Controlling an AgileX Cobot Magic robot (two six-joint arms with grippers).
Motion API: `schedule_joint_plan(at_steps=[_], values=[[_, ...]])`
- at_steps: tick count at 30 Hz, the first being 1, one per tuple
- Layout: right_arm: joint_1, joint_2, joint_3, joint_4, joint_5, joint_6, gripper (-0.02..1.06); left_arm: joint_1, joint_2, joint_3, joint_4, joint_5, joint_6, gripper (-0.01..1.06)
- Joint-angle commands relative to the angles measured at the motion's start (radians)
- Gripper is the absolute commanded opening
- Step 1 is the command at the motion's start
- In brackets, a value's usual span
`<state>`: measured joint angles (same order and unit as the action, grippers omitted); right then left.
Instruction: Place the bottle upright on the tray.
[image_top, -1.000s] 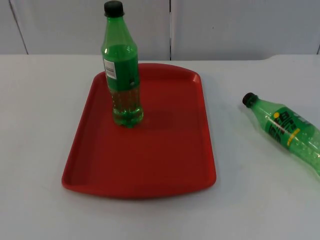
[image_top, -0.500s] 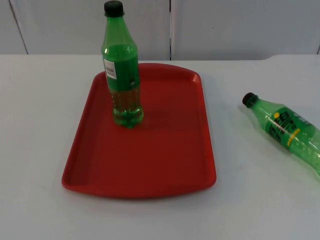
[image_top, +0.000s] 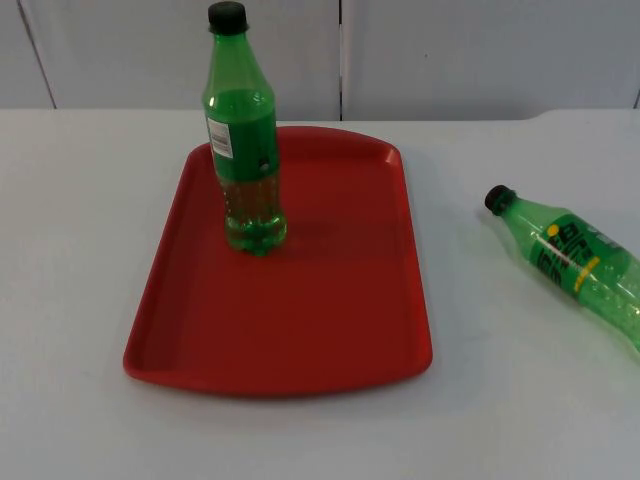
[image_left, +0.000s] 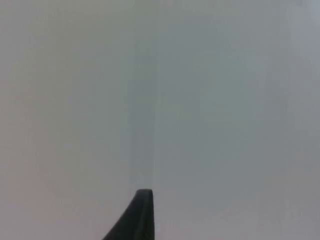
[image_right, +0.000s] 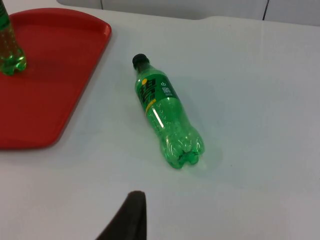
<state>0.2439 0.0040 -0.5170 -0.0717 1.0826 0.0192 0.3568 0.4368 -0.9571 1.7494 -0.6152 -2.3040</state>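
Halfway there, by the look of it. One green bottle (image_top: 243, 140) already standing upright on the red tray (image_top: 300, 330), toward the far left part, black cap on top, base flat on the tray floor. Second green bottle (image_top: 572, 261) lying on its side on the white surface (image_top: 80, 250), well off to the right of the tray and not touching it, black cap pointing roughly back toward the tray, base pointing away. So what's left, probably: pick up that lying bottle, tip it upright, set it on the free part of the tray.

Right tool (image_right: 131, 220) hovering above the surface near the lying bottle's base end, one dark fingertip visible, can't tell whether open or closed. Not gripping anything as far as can be seen. Left tool (image_left: 137, 217) pointed at plain pale grey, on the move; same story, can't tell its state.

Labels: standing bottle has a green wrap with a small white panel, print too small to read. Lying bottle has a green label with yellow marks and a dark patch of fine print, no brand name legible.
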Motion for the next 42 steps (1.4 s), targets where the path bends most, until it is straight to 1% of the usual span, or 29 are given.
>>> schedule_joint_plan(at_steps=[1,2,3,4,5,6,8,9,10,11,12,13,14,15,16,17,18,19,22,23,26,29,31,34,36,39,41,42], values=[[0.000,-0.004,0.000,0.000,-0.006,-0.008,1.05,0.006,-0.007,-0.014,-0.005,0.255,0.036,1.05],[0.000,-0.004,0.000,0.000,-0.006,-0.008,1.05,0.006,-0.007,-0.014,-0.005,0.348,0.097,1.05],[0.000,-0.004,0.000,0.000,-0.006,-0.008,1.05,0.006,-0.007,-0.014,-0.005,0.348,0.097,1.05],[0.000,-0.004,0.000,0.000,-0.006,-0.008,1.05,0.006,-0.006,-0.007,-0.005,0.482,0.223,1.05],[0.000,-0.004,0.000,0.000,-0.006,-0.008,1.05,0.006,-0.006,0.001,-0.005,0.548,0.319,1.05],[0.000,-0.004,0.000,0.000,-0.006,-0.008,1.05,0.006,-0.006,0.014,-0.005,0.615,0.465,1.05],[0.000,-0.004,0.000,0.000,-0.006,-0.008,1.05,0.006,-0.006,0.060,-0.005,0.750,0.685,1.05],[0.000,-0.004,0.000,0.000,-0.006,-0.008,1.05,0.006,-0.006,0.060,-0.005,0.750,0.685,1.05],[0.000,-0.004,0.000,0.000,-0.006,-0.008,1.05,0.006,-0.006,0.090,-0.023,0.811,0.795,1.05],[0.000,-0.004,0.000,0.000,-0.006,-0.008,1.05,0.006,-0.006,0.115,-0.139,0.899,0.944,1.05],[0.000,-0.004,0.000,0.000,-0.006,-0.008,1.05,0.006,-0.006,0.138,-0.292,1.003,1.107,1.05],[0.000,-0.004,0.000,0.000,-0.006,-0.008,1.05,0.006,-0.006,0.145,-0.513,1.124,1.314,1.05],[0.000,-0.004,0.000,0.000,-0.006,-0.008,1.05,0.006,-0.006,0.145,-0.513,1.124,1.314,1.05],[0.000,-0.004,0.000,0.000,-0.006,-0.008,1.05,0.006,0.000,0.145,-0.721,1.240,1.516,1.05],[0.000,-0.004,0.000,0.000,-0.006,-0.008,1.05,0.006,0.009,0.145,-0.837,1.348,1.651,1.05],[0.000,-0.004,0.000,0.000,-0.006,-0.008,1.05,0.006,0.022,0.145,-1.009,1.441,1.767,1.05],[0.000,-0.004,0.000,0.000,-0.006,-0.008,1.05,0.001,0.021,0.145,-1.117,1.454,1.820,1.05],[0.000,-0.004,0.000,0.000,-0.006,-0.008,1.05,0.001,0.021,0.145,-1.117,1.454,1.820,1.05],[0.000,-0.004,0.000,0.000,-0.006,-0.008,1.05,-0.015,-0.019,0.145,-1.361,1.445,1.923,1.05],[0.000,-0.004,0.000,0.000,-0.006,-0.008,1.05,-0.015,-0.019,0.145,-1.361,1.445,1.923,1.05],[0.000,-0.004,0.000,0.000,-0.006,-0.008,1.05,-0.036,-0.111,0.145,-1.513,1.461,2.035,1.05],[0.000,-0.004,0.000,0.000,-0.006,-0.008,1.05,-0.049,-0.161,0.145,-1.536,1.465,2.045,1.05],[0.000,-0.004,0.000,0.000,-0.006,-0.008,1.05,-0.073,-0.236,0.145,-1.577,1.493,2.099,1.05],[0.000,-0.004,0.000,0.000,-0.006,-0.008,1.05,-0.092,-0.294,0.153,-1.623,1.530,2.132,1.05],[0.000,-0.004,0.000,0.000,-0.006,-0.008,1.05,-0.107,-0.350,0.189,-1.688,1.552,2.174,1.05],[0.000,-0.004,0.000,0.000,-0.006,-0.008,1.05,-0.112,-0.413,0.236,-1.733,1.562,2.185,1.05],[0.000,-0.004,0.000,0.000,-0.006,-0.008,1.05,-0.112,-0.437,0.283,-1.759,1.562,2.249,1.05],[0.000,-0.004,0.000,0.000,-0.006,-0.008,1.05,-0.112,-0.437,0.297,-1.760,1.581,2.275,1.05]])
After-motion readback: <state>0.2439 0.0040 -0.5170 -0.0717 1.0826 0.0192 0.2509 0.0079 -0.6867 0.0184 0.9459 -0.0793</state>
